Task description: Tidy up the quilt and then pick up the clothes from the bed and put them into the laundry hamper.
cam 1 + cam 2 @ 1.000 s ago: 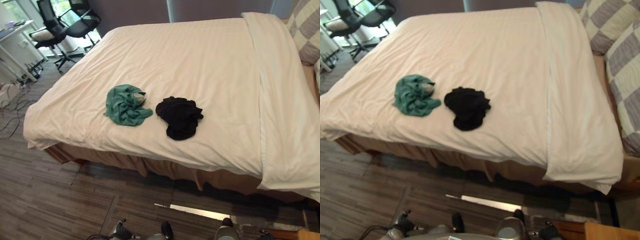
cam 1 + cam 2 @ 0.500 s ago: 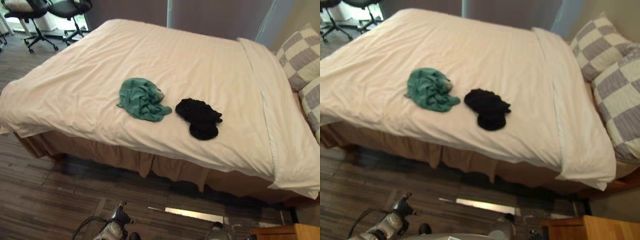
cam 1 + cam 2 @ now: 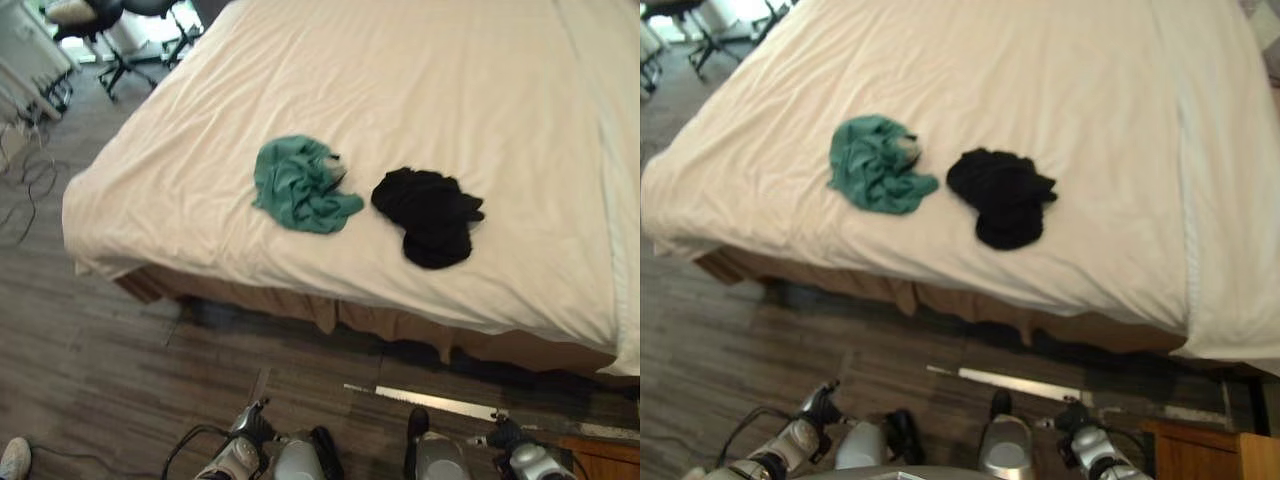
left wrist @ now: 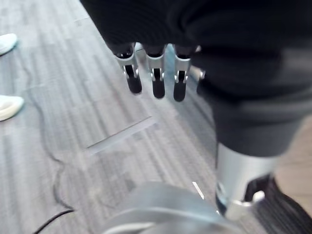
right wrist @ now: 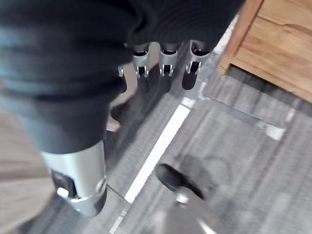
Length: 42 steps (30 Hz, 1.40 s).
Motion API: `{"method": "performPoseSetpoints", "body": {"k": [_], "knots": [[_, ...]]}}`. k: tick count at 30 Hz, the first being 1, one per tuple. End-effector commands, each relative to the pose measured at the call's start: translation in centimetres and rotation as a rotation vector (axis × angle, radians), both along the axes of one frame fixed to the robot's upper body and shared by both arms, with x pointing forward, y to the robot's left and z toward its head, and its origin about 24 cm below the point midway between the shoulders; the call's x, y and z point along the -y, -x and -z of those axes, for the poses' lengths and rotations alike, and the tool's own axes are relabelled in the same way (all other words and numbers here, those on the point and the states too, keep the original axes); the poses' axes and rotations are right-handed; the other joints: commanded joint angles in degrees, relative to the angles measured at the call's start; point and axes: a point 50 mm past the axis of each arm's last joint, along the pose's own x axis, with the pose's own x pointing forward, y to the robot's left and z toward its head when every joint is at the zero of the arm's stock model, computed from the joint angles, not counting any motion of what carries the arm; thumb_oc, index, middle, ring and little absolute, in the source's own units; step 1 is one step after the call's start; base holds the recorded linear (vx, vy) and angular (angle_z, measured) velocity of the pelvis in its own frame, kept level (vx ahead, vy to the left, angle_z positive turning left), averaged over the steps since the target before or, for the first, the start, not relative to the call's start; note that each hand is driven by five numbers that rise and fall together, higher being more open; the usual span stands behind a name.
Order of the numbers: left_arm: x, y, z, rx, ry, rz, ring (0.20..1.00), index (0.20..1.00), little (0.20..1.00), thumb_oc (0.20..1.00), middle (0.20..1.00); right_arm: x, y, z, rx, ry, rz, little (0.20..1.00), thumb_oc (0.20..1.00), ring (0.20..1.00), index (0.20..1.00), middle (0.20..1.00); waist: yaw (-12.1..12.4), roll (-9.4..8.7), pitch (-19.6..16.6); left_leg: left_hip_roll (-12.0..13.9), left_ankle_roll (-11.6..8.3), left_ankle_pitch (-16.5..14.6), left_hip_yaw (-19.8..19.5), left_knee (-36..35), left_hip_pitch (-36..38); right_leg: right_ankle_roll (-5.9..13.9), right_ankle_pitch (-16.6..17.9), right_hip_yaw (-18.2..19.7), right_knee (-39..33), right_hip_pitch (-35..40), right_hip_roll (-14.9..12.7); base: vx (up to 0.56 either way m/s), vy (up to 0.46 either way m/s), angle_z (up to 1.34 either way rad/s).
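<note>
Clearly both robot hands hang low by the floor with fingers relaxed and empty, left robot hand (image 4: 155, 78) and right robot hand (image 5: 163, 66), since nothing is within reach yet. Well ahead of them, on the smooth quilt (image 3: 420, 80), lie a crumpled green garment (image 3: 300, 185) and a bunched black garment (image 3: 430, 213), just apart.

Quilt (image 3: 420, 90): far and right sides cut off by the frame.
Office chair (image 3: 95, 20): top cropped.
White shoe (image 3: 14, 458): only its tip shows.
</note>
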Motion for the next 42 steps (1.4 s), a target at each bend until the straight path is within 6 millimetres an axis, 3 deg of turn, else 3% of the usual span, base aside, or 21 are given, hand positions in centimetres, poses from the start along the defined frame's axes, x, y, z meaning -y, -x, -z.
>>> {"method": "performPoseSetpoints", "body": {"k": [1,3,6,8,11,12,14,16,17,18,19,23,24,27,31,34,35,37,39,41,42], "knots": [[0.1,-2.6,-1.2,0.099,-0.004,-0.03,1.0,1.0,1.0,1.0,1.0,-0.3,-0.8,-0.5,0.066,-0.029,0.018,1.0,1.0,1.0,1.0,1.0,-0.85,0.65,0.52,-0.38,0.58,-1.45,-5.45,-13.89,3.65,7.26,2.5,-0.04,-6.99,0.61,-2.26,0.33,0.656,-1.42],[0.5,-2.6,-1.1,0.089,-0.011,0.004,1.0,1.0,1.0,1.0,1.0,-0.5,-0.4,-0.2,0.048,-0.02,0.0,1.0,1.0,1.0,1.0,1.0,-0.9,0.91,-0.21,3.82,-0.95,1.93,-10.67,-20.16,2.19,8.28,1.87,2.94,-6.99,0.68,-4.13,0.36,0.645,-1.37],[1.0,-2.9,-1.1,0.079,-0.024,0.064,1.0,1.0,1.0,1.0,1.0,-0.4,0.3,0.1,0.012,-0.001,-0.024,1.0,1.0,1.0,1.0,1.0,-1.59,1.01,-0.99,6.03,-1.85,2.53,-9.45,-20.16,1.35,9.35,1.65,3.28,-6.99,1.43,-6.02,0.27,0.527,-0.77],[2.0,-3.3,-1.2,0.073,-0.024,0.151,1.0,1.0,1.0,1.0,1.0,-0.2,1.6,0.6,-0.029,-0.012,0.006,1.0,1.0,1.0,1.0,1.0,-2.18,1.46,-2.24,4.63,-1.8,2.16,-7.87,-20.16,3.24,11.19,3.33,4.15,-6.99,2.2,-8.86,0.28,0.64,-0.46],[1.3,-4.4,-2.0,0.102,-0.042,0.149,1.0,1.0,1.0,1.0,1.0,-2.3,0.6,0.7,-0.011,-0.05,-0.041,1.0,1.0,1.0,1.0,1.0,-1.29,-1.59,-1.13,0.0,1.95,-1.03,-5.48,-19.9,6.48,11.27,10.79,3.81,-0.04,-2.52,-13.79,0.17,0.552,-0.42],[1.2,-4.5,-2.0,0.103,-0.042,0.149,1.0,1.0,1.0,1.0,1.0,-2.3,0.6,0.7,-0.011,-0.051,-0.041,1.0,1.0,1.0,1.0,1.0,-1.15,-1.68,-1.06,-0.06,1.97,-1.08,-5.31,-19.91,6.61,11.3,10.78,4.0,0.03,-2.58,-13.85,0.02,0.416,-0.57],[0.9,-4.5,-2.1,0.111,-0.04,0.134,1.0,1.0,1.0,1.0,1.0,-3.4,-0.8,0.2,0.036,-0.062,-0.101,1.0,1.0,1.0,1.0,1.0,0.26,-1.71,-1.02,-1.06,2.41,-2.89,-2.95,-20.06,8.92,10.54,10.24,-5.21,3.78,-3.41,-15.34,0.07,0.33,-0.87],[0.7,-4.1,-1.9,0.097,-0.041,0.124,1.0,1.0,1.0,1.0,1.0,-4.1,-1.4,0.0,0.057,-0.053,-0.163,1.0,1.0,1.0,1.0,1.0,-0.49,-2.19,-0.87,-2.19,3.0,-3.56,-2.61,-20.16,9.75,9.79,7.22,-4.71,6.23,-4.93,-10.83,0.09,0.386,-0.49],[0.3,-3.9,-1.8,0.086,-0.057,0.112,1.0,1.0,1.0,1.0,1.0,-4.2,-1.4,-0.1,0.074,-0.067,-0.163,1.0,1.0,1.0,1.0,1.0,-1.94,-2.48,-0.53,-3.64,3.86,-2.91,-3.28,-20.16,9.27,8.67,4.38,1.96,4.62,-6.9,-2.97,0.05,0.27,-0.32],[0.3,-3.9,-1.8,0.086,-0.057,0.112,1.0,1.0,1.0,1.0,1.0,-4.2,-1.4,-0.1,0.073,-0.067,-0.163,1.0,1.0,1.0,1.0,1.0,-1.89,-2.46,-0.55,-3.62,3.85,-2.93,-3.22,-20.16,9.28,8.66,4.36,2.01,4.65,-6.94,-2.94,0.05,0.253,-0.02],[-0.1,-3.9,-1.8,0.074,-0.071,0.098,1.0,1.0,1.0,1.0,1.0,-3.9,-1.1,0.0,0.06,-0.071,-0.144,1.0,1.0,1.0,1.0,1.0,-2.45,-2.68,-0.62,-5.71,4.57,-4.09,-4.87,-20.16,9.21,7.87,3.63,5.59,2.09,-6.53,0.54,0.04,0.082,0.54],[-1.1,-3.1,-1.5,0.041,-0.099,0.077,1.0,1.0,1.0,1.0,1.0,-3.2,-0.4,0.4,0.022,-0.055,-0.107,1.0,1.0,1.0,1.0,1.0,-1.94,-2.88,-1.62,-7.33,5.19,-4.72,-6.52,-20.16,9.2,7.32,4.18,5.85,-2.22,-3.41,-0.02,0.07,0.039,0.84],[-3.1,-0.4,-0.6,-0.027,-0.109,-0.045,1.0,1.0,1.0,1.0,1.0,-1.7,1.3,0.9,-0.034,-0.024,-0.03,1.0,1.0,1.0,1.0,1.0,-0.86,-2.82,-3.07,-7.52,5.35,-5.36,-6.89,-20.16,10.23,7.64,4.82,4.61,-4.8,-0.98,-0.41,0.1,0.008,0.49],[-4.6,2.0,0.1,-0.08,-0.108,-0.154,1.0,1.0,1.0,1.0,1.0,-0.1,2.9,1.2,-0.068,-0.009,0.079,1.0,1.0,1.0,1.0,1.0,-0.26,-2.68,-3.96,-7.76,5.39,-5.42,-7.31,-20.16,10.88,7.75,5.07,4.09,-5.72,0.47,-0.48,0.13,-0.014,0.24],[-9.7,8.1,0.0,-0.198,-0.19,-0.414,1.0,1.0,1.0,1.0,1.0,4.0,6.1,0.9,-0.081,0.016,0.373,1.0,1.0,1.0,1.0,1.0,0.14,-2.49,-5.08,-7.94,5.0,-5.89,-7.29,-20.16,12.58,8.26,5.01,2.9,-6.99,2.88,-1.23,0.12,0.012,0.05],[-12.1,9.6,-0.8,-0.198,-0.228,-0.516,1.0,1.0,1.0,1.0,1.0,5.9,6.9,0.2,-0.033,0.034,0.492,1.0,1.0,1.0,1.0,1.0,0.09,-2.67,-5.53,-7.91,4.82,-5.89,-7.06,-20.16,12.89,8.51,5.28,2.72,-6.99,3.03,-1.59,0.07,0.007,0.02],[-14.5,10.0,-2.2,-0.147,-0.271,-0.602,1.0,1.0,1.0,1.0,1.0,8.6,7.4,-1.1,0.046,0.079,0.614,1.0,1.0,1.0,1.0,1.0,0.04,-2.77,-5.64,-8.08,4.73,-6.14,-7.06,-20.16,13.33,8.85,5.39,2.6,-6.99,3.52,-1.81,0.1,0.028,0.0],[-17.4,8.0,-4.9,0.036,-0.331,-0.654,1.0,1.0,1.0,1.0,1.0,12.4,7.1,-4.1,0.212,0.202,0.684,1.0,1.0,1.0,1.0,1.0,-0.31,-2.72,-5.67,-8.24,4.67,-6.45,-7.19,-20.16,13.8,9.32,5.32,2.43,-6.79,3.97,-2.16,0.08,0.033,0.03],[-18.1,6.8,-6.0,0.128,-0.343,-0.654,1.0,1.0,1.0,1.0,1.0,13.5,7.0,-5.5,0.265,0.27,0.662,1.0,1.0,1.0,1.0,1.0,-0.41,-2.66,-5.61,-8.27,4.69,-6.58,-7.25,-20.16,14.04,9.47,5.23,2.35,-6.71,4.18,-2.26,0.05,0.02,0.11],[-19.8,4.0,-9.5,0.363,-0.381,-0.662,1.0,1.0,1.0,1.0,1.0,15.8,5.6,-9.6,0.407,0.459,0.562,1.0,1.0,1.0,1.0,1.0,-0.67,-2.44,-5.82,-8.36,4.74,-6.96,-7.29,-20.16,14.6,9.89,5.17,2.17,-6.59,4.52,-2.58,0.08,0.034,0.09],[-20.0,0.9,-13.0,0.58,-0.398,-0.596,1.0,1.0,1.0,1.0,1.0,17.2,4.9,-12.7,0.519,0.574,0.549,1.0,1.0,1.0,1.0,1.0,-0.98,-2.27,-5.92,-8.43,4.78,-7.19,-7.45,-20.16,14.92,10.1,5.18,2.02,-6.51,4.72,-2.77,0.08,0.034,0.03]]}}
